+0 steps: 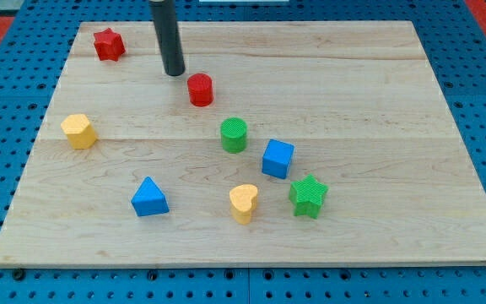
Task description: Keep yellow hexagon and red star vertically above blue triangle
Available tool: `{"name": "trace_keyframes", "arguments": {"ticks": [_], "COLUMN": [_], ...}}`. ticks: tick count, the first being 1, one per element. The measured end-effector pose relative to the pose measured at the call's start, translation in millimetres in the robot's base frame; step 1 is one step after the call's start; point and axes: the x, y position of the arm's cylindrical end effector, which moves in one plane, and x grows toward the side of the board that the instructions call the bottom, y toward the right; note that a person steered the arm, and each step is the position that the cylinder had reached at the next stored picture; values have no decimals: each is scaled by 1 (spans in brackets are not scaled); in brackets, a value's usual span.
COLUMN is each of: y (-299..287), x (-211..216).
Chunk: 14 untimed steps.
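Note:
The yellow hexagon (78, 131) lies near the board's left edge. The red star (108, 44) lies at the top left corner. The blue triangle (149, 198) lies toward the view's bottom, left of centre, below and to the right of both. My tip (174, 73) is at the view's top, right of the red star and just up-left of a red cylinder (200, 89), not touching it.
A green cylinder (234, 134), a blue cube (278, 159), a green star (308, 196) and a yellow heart (244, 203) lie in the middle and lower right of the wooden board (412, 110). Blue pegboard surrounds the board.

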Motion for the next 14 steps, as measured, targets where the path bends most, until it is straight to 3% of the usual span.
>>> {"name": "trace_keyframes", "arguments": {"ticks": [1, 2, 4, 5, 8, 9, 11, 12, 14], "y": [11, 11, 0, -1, 73, 116, -119, -132, -80], "x": [43, 56, -34, -52, -79, -119, -117, -118, 27]}}
